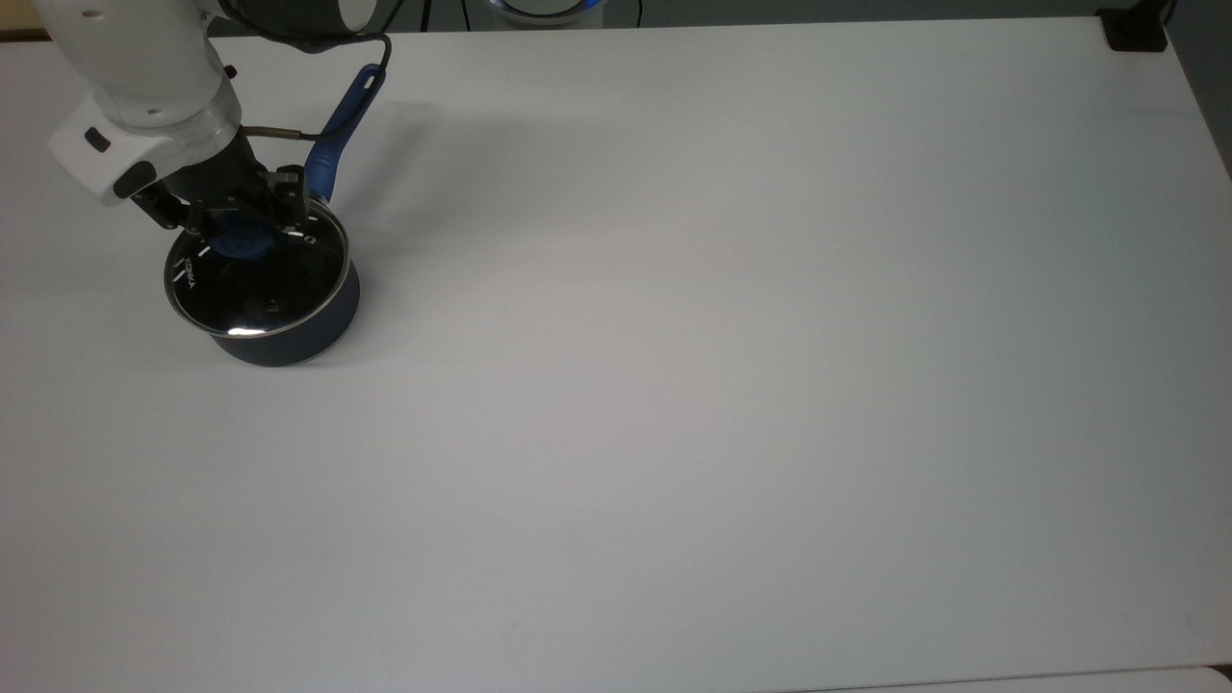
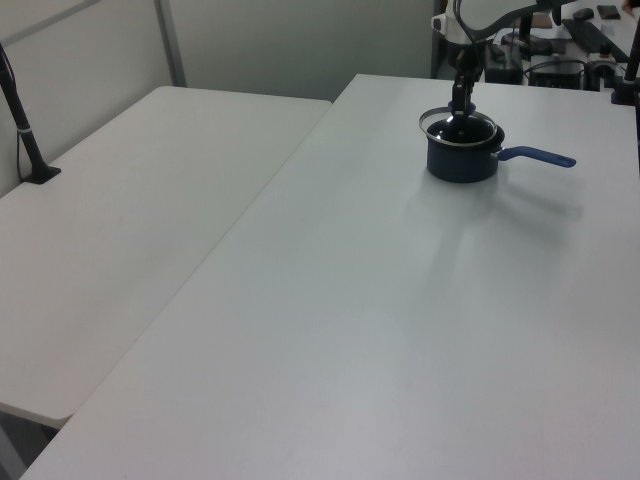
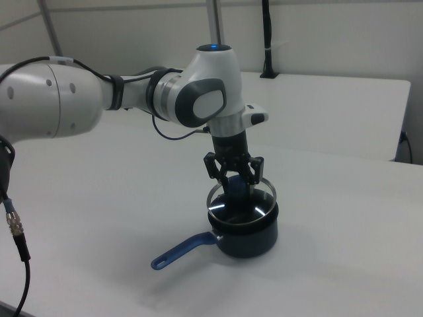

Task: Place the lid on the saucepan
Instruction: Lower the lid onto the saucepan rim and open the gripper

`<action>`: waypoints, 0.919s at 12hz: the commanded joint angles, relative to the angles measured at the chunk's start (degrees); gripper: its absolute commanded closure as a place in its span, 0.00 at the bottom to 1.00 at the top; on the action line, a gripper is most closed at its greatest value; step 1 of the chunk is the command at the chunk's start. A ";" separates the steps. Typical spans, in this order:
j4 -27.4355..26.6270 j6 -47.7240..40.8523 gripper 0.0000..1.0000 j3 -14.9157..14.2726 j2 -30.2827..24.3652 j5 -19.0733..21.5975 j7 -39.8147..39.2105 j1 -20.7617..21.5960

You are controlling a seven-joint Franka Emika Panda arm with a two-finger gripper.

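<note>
The dark navy saucepan (image 1: 289, 339) stands near the top view's left edge, its long blue handle (image 1: 344, 111) pointing toward the top of that view. The clear glass lid (image 1: 262, 287) with its steel rim covers the pan's mouth. My gripper (image 1: 243, 231) is shut on the lid's blue knob (image 1: 241, 239) from above. In the right view the gripper (image 3: 234, 179) holds the lid (image 3: 243, 209) at the saucepan (image 3: 250, 239), the far edge looking slightly raised. In the left view the lid (image 2: 456, 129) sits at the rim of the saucepan (image 2: 461, 162).
The pan stands on a broad white table (image 1: 731, 385). A second white table (image 2: 130, 220) adjoins it on the left view's left. A black post (image 2: 25, 130) stands on that table. My white arm (image 3: 132, 92) reaches in from the right view's left.
</note>
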 commanded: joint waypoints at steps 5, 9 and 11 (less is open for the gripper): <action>-0.05 -0.72 0.57 -1.33 0.09 -0.64 -1.33 0.41; -0.14 -3.18 0.57 -1.24 0.00 -1.52 -1.24 0.67; -0.23 -3.00 0.41 -1.24 0.08 -1.60 -1.15 0.67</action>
